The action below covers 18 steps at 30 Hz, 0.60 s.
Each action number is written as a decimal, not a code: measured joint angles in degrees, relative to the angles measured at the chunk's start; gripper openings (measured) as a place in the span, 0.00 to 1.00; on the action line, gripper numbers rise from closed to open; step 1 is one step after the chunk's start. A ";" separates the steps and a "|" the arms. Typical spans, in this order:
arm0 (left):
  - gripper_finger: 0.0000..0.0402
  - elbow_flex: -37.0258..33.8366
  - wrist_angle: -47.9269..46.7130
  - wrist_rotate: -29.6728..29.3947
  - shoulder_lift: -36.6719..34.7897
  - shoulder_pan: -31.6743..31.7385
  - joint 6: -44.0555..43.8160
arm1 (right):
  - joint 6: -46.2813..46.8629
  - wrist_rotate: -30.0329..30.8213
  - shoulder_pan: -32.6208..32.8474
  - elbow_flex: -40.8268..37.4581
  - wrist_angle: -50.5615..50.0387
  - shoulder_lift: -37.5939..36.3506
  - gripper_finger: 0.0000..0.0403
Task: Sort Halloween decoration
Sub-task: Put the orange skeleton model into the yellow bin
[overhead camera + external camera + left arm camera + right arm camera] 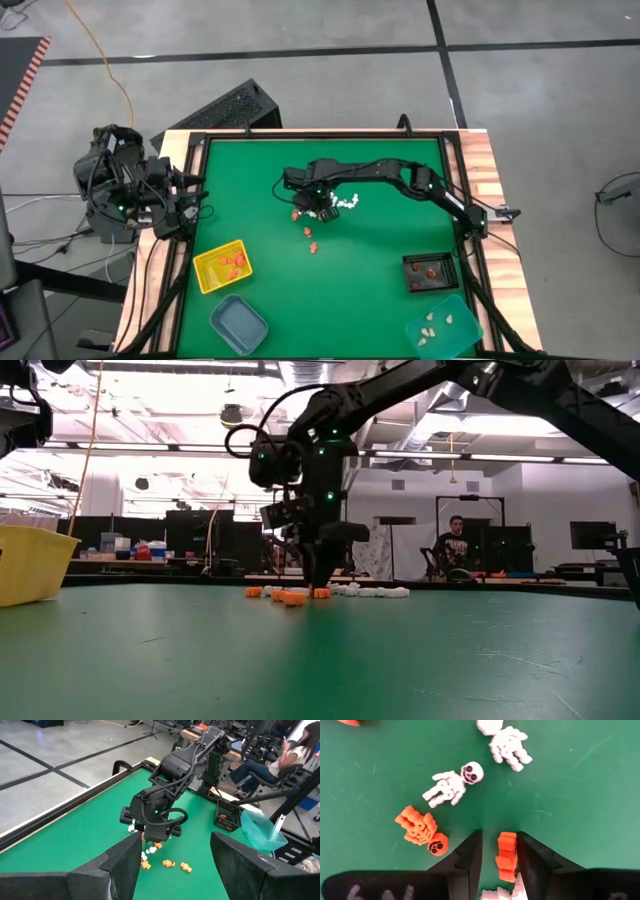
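Your right gripper (499,857) is down on the green table (380,300) near its middle, fingers pointing at the mat, and an orange skeleton (506,856) sits between them. It lies against the right finger, with a clear gap between it and the left one; the fingers are not pinching it. Just beside the gripper lie another orange skeleton (422,830) and a white skeleton (452,783), apart from each other, with a second white one (509,746) a little farther off.

From above, you see the loose pile (325,208) of orange and white trinkets under that gripper, and a couple of orange ones (311,240) lying slightly nearer the trays.

Your left gripper (175,857) waits off the table's left edge (well apart from the pile), its fingers spread wide with nothing between them.

Along the near side, the yellow tray (205,272) holds a few orange pieces, the blue tray (238,325) sits beside it, the black basket (447,272) holds some orange-red pieces, and the teal tray (468,335) holds several cream ones.

A seated person (455,550) shows in the room behind the table.
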 joint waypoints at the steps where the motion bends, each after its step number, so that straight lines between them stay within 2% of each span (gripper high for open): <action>1: 0.56 0.00 -0.15 0.04 0.00 -0.02 -0.03 | 0.10 -0.09 0.07 0.00 0.30 0.00 0.33; 5: 0.56 0.00 -0.49 0.06 0.00 -0.01 -0.07 | 0.14 1.59 0.20 -0.02 0.57 0.02 0.29; 15: 0.56 0.00 -0.66 0.13 0.00 -0.02 -0.07 | 2.84 2.78 0.00 -0.07 1.59 0.02 0.05; 18: 0.56 0.00 -0.64 0.13 0.00 -0.01 -0.07 | 3.60 2.82 0.00 -0.04 1.76 0.02 0.01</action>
